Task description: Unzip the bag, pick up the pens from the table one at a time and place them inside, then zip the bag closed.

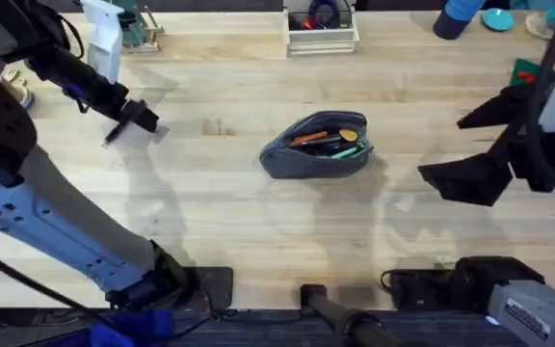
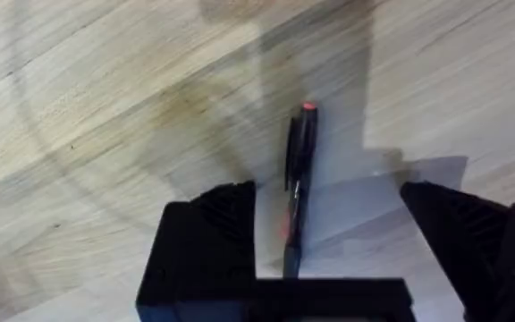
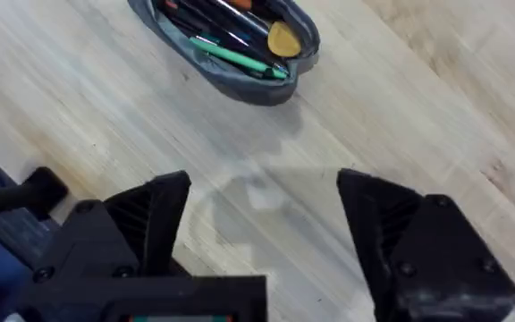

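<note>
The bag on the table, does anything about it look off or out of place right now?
Nothing is spilled or damaged. The bag lies unzipped mid-table with an orange pen and a green pen inside. One dark pen is apart from the rest, between the open fingers of the left hand.

Unzipped grey-blue bag (image 1: 316, 146) mid-table holds pens (image 1: 324, 141); 1 dark pen (image 2: 297, 170) lies apart
</note>
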